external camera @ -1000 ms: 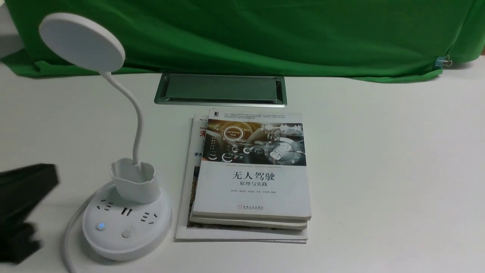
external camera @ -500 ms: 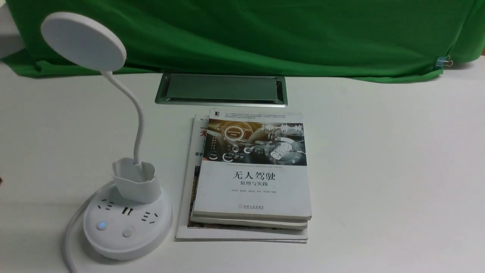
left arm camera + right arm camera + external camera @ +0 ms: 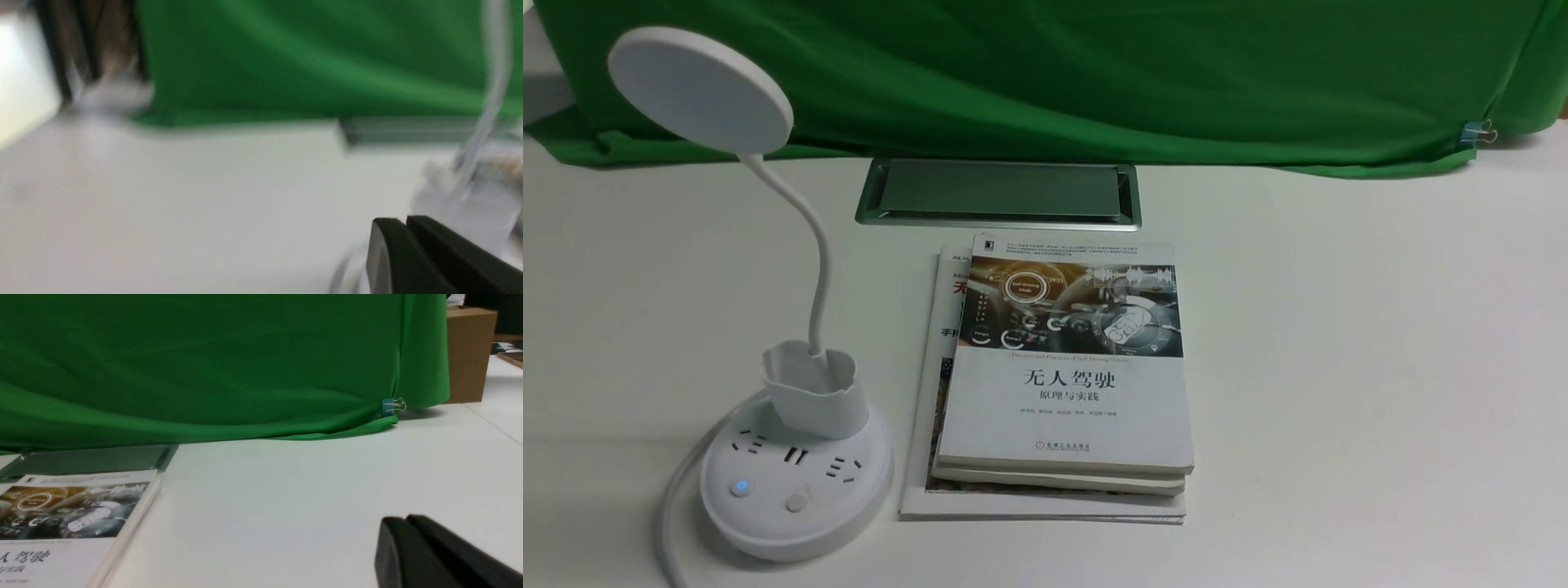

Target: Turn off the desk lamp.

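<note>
The white desk lamp (image 3: 796,482) stands at the front left of the table, with a round disc head (image 3: 700,90), a thin gooseneck (image 3: 818,269), a cup holder (image 3: 811,389) and a round base with sockets. One button (image 3: 740,487) glows blue and the other (image 3: 797,501) is plain. Neither gripper shows in the front view. In the blurred left wrist view my left gripper (image 3: 402,224) is shut and empty, with the lamp's cup and neck (image 3: 470,200) just beyond it. My right gripper (image 3: 402,522) is shut and empty above bare table.
A stack of books (image 3: 1066,384) lies right of the lamp, also in the right wrist view (image 3: 69,522). A metal cable hatch (image 3: 998,193) sits behind them. A green cloth (image 3: 1094,73) hangs at the back. A cardboard box (image 3: 470,351) stands far right.
My left gripper was at the front view's left edge one second ago and has since drawn back out of that view. The lamp and books have not moved.
</note>
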{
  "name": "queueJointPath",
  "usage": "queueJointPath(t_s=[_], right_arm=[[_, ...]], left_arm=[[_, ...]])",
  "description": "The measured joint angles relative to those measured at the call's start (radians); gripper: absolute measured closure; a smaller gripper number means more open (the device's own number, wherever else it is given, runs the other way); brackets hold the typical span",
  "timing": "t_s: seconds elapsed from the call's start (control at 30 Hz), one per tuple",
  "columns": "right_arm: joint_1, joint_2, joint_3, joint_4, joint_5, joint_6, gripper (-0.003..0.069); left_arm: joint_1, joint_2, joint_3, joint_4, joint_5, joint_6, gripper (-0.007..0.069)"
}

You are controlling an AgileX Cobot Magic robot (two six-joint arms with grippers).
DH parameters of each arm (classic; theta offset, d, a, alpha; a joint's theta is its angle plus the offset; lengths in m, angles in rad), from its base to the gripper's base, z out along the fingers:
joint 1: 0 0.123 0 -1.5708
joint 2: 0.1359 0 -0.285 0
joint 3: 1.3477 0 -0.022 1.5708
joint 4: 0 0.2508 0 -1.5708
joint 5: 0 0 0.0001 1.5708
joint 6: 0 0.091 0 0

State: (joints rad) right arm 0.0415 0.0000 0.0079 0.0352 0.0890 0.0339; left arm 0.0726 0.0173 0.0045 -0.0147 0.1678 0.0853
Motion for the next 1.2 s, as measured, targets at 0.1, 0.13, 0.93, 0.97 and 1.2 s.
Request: queueJointPath(t_s=[0.1,0.13,0.93,0.97,1.2], right_arm=[[0.000,0.000,0.000,0.000,0.000,0.000,0.0622],[0.000,0.000,0.000,0.000,0.000,0.000,0.0622],[0.000,0.000,0.000,0.000,0.000,0.000,0.0622],[0.000,0.000,0.000,0.000,0.000,0.000,0.0622],[0.000,0.000,0.000,0.000,0.000,0.000,0.0622]], left_arm=[[0.041,0.000,0.004,-0.009,0.077,0.000,0.0605],[0.047,0.000,0.004,-0.011,0.081,0.000,0.0605],[0.048,0.000,0.004,0.000,0.068,0.031,0.0605],[0.048,0.000,0.004,0.000,0.068,0.031,0.0605],[0.048,-0.011,0.004,0.000,0.065,0.033,0.0605]])
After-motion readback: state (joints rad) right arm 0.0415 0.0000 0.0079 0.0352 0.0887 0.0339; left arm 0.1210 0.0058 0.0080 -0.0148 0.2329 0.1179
